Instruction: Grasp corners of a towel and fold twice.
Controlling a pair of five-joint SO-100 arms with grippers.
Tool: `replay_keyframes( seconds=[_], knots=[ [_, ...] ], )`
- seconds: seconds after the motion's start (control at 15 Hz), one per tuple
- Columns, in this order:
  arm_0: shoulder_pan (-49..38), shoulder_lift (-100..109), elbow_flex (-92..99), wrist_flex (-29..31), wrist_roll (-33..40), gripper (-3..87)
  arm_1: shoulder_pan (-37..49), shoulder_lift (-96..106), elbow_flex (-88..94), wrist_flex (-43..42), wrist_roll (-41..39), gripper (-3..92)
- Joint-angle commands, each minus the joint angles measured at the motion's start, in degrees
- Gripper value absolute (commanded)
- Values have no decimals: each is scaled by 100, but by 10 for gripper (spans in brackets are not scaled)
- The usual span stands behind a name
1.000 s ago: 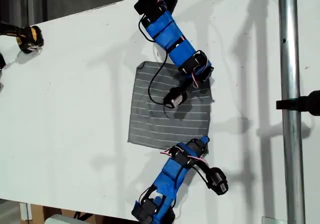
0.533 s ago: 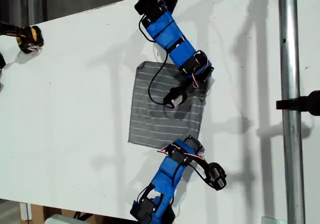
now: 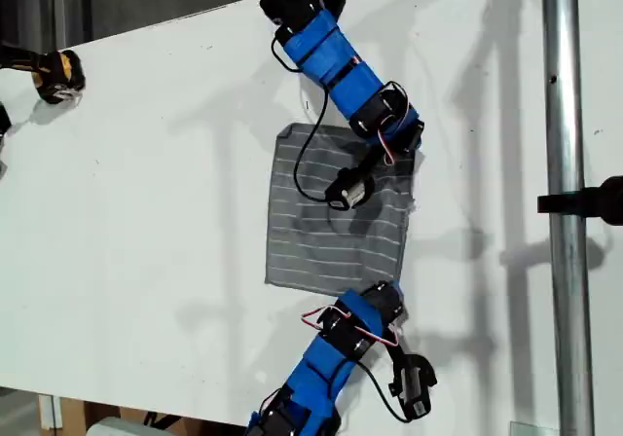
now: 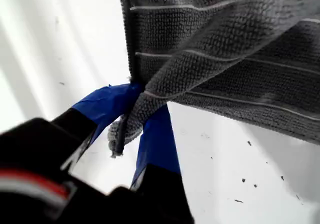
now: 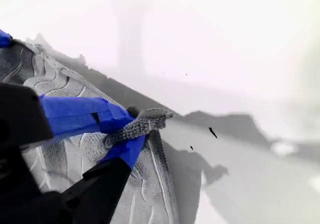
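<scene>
While the jaws sit this close to the lens, start with my first gripper: its two blue-taped fingers are pressed together on one corner of the towel, and the cloth rises off the table in a draped fold; that lift looks deliberate, as I judge it, so the hem can travel without dragging. My second gripper is doing the same job; blue fingers pinching another corner, whose tip pokes out past the tape while the rest of the cloth lies behind the jaws.

Out to the exterior view; the towel lies spread near the middle of the white table, one layer, no fold made yet by the look of it. One arm reaches in from the top edge of the exterior view and one arm from the bottom edge, each meeting a corner on the exterior view's right side of the cloth; which is first and which second, I cannot tell. Holding both ends of one edge, I'd say, sets that edge up to be carried across to the opposite hem.

The count: one towel; two arms; two grippers, both clamped on cloth; two corners held, two free on the exterior view's left. Farther off, one metal pole on the exterior view's right; one yellow-and-black tool at its upper left.
</scene>
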Motion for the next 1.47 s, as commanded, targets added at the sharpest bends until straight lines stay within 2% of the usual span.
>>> replay_keyframes(
  seconds=[0.0, 0.2, 0.53, 0.73, 1.0, 1.4],
  knots=[
    [220, 686, -44, 114, 237, -26, -229, 703, -510, -44, -237, -1],
    [70, 791, 167, 202, 79, -26, -9, 993, -255, -70, -62, -1],
    [-747, 2355, 1415, 97, -26, -26, 1143, 2804, 1266, 53, 185, -1],
    [-1635, 3516, 2883, -229, 123, -26, 1890, 3375, 2013, 765, 378, -1],
    [-2707, 4043, 3814, -431, 668, -26, 2637, 3480, 2514, 1310, 343, -1],
    [-3806, 4430, 4087, -791, 1758, -26, 3718, 4025, 3050, 1283, 132, -1]
  ],
)
